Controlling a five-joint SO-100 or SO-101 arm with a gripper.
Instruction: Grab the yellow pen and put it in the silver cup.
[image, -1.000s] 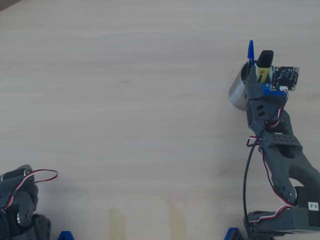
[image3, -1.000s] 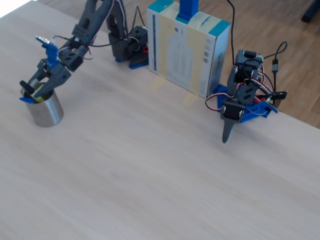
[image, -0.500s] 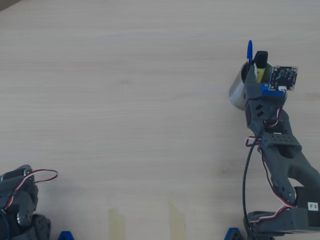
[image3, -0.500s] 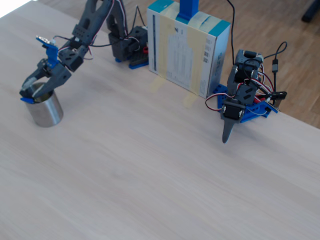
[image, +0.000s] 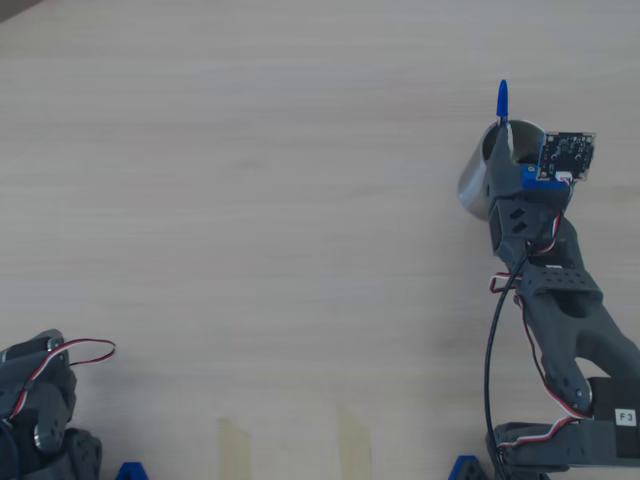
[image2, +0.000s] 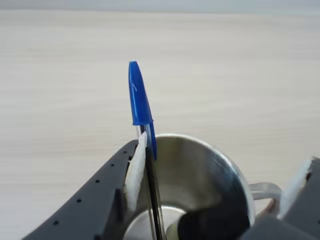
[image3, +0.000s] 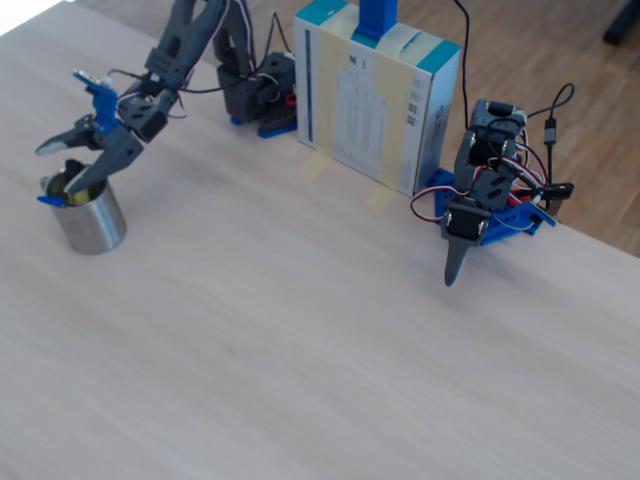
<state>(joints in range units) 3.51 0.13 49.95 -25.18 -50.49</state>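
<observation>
yellow pen (image3: 72, 187) inside silver cup (image3: 92, 220) — tool (image3: 57, 165) spread above.

**Even daylight, soft shadows, blur only close to the wrist lens**

All three views are bright and evenly lit. In the fixed view the table (image3: 300, 330) whitens toward the top left corner, so light seems to come from there. Shadows are faint and soft. In the wrist view the silver cup (image2: 210, 175) carries broad pale reflections inside, and the nearest gripper parts at the bottom are out of focus. The overhead view is slightly soft, without visible edge distortion.
</observation>
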